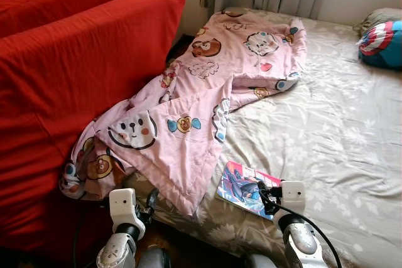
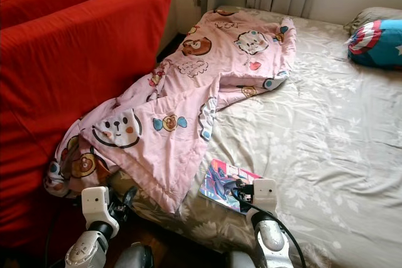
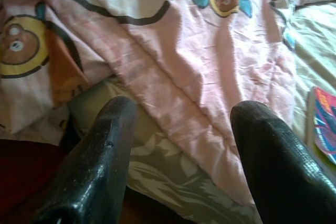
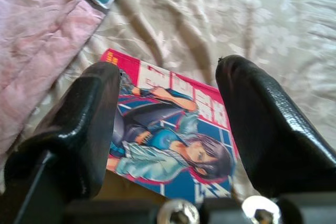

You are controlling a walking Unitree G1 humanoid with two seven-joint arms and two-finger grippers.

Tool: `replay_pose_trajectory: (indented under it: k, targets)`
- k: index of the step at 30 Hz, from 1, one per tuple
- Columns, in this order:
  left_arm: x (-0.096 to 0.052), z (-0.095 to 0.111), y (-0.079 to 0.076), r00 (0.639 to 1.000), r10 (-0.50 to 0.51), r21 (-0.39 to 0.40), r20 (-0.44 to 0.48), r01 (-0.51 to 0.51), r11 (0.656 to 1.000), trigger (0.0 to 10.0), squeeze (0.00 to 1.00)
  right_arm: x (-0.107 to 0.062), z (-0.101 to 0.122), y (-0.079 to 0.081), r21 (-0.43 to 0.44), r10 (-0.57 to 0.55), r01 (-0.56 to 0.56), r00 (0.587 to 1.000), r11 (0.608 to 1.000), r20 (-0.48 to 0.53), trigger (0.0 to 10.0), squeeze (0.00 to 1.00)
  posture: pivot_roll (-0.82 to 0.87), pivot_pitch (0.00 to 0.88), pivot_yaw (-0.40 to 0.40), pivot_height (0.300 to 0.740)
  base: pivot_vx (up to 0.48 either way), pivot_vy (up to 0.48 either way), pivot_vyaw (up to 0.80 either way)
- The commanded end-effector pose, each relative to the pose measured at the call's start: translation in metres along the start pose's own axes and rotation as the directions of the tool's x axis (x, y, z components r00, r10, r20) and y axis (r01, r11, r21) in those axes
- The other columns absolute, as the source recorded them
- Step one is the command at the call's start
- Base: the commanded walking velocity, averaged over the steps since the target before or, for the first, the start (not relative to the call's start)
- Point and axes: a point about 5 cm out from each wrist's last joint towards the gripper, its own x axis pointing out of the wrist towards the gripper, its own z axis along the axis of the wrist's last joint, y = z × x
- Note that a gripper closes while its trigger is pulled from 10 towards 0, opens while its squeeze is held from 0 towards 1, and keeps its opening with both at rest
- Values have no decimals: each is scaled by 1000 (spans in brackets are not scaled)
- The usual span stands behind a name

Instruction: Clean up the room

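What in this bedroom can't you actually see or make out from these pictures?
- Bed under the pink blanket: hidden by the blanket in both eye views.
- Comic book: its near corner is covered by the open right gripper in the right wrist view; its title is too blurred to read.
- Shield-print pillow: cut off by the eye view's right edge.

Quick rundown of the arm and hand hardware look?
Both arms are silver with white boxy wrist modules. The left hand and right hand each have two thick, rounded, glossy black fingers. A black cable loops along the right arm. Screw heads show at the right hand's base.
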Motion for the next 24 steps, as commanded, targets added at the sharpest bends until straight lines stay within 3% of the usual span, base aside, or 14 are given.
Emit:
replay_pose_trajectory:
  k: [1, 4, 19, 24]
  targets:
    - [-3, -4, 2, 1000, 5, 6, -15, -4, 1000, 10000, 0, -2, -5, -3, 6, -15, 15, 1000, 1000, -28, 10000, 0, -38, 147, 0, 650, 334, 0, 0]
    - [-3, -3, 1, 1000, 3, 4, -11, -3, 1000, 10000, 0, -2, -5, -3, 4, -19, 19, 999, 1000, -27, 10000, 0, -38, 147, -1, 650, 277, 0, 0]
    - [-4, -3, 2, 1000, 5, 6, -9, -5, 1000, 10000, 0, -4, -8, -5, 6, -42, 42, 998, 999, -36, 10000, 0, -34, 154, 1, 650, 0, 0, 0]
    - [-7, -2, 3, 1000, -1, 12, -6, 1, 1000, 10000, 0, -4, -10, -11, 53, -88, 91, 994, 994, -58, 10000, 0, -20, 181, 16, 650, 0, 0, 0]
